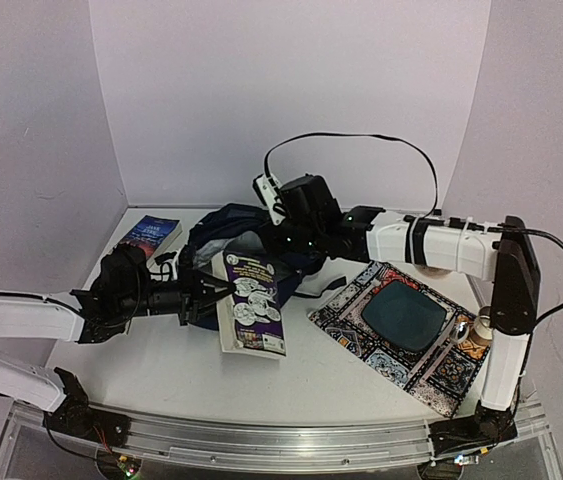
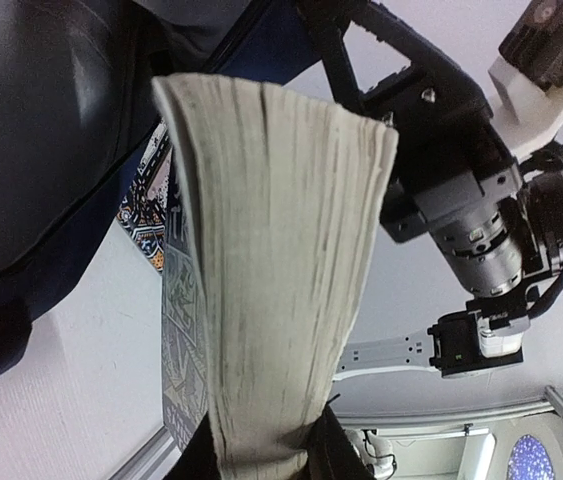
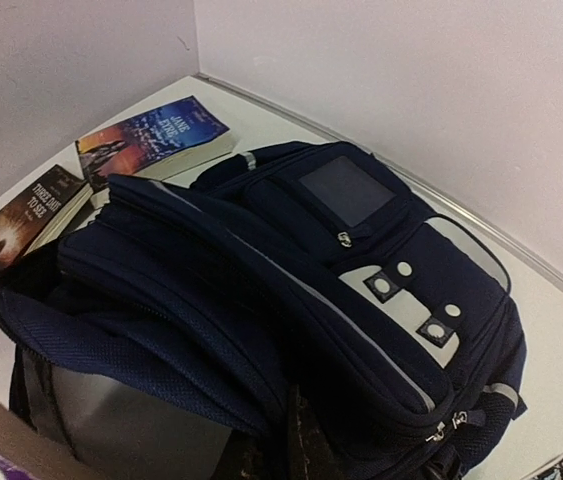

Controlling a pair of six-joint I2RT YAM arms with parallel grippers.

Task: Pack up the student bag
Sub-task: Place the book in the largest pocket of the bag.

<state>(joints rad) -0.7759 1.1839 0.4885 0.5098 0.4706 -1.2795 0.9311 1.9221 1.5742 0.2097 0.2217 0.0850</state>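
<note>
**Thick book at the bag's mouth**

The left gripper [image 2: 261,452] pinches a thick book [image 2: 271,250] by one edge at the mouth of the bag [image 3: 361,260]. The bag lies at the back of the table [image 1: 341,380], beside the mat [image 1: 401,320]. The right gripper [image 3: 296,445] is clamped on its flap. With so narrow a hold, the book may twist or snag the rim. The bag is navy, white-trimmed, slumped and gaping.
</note>
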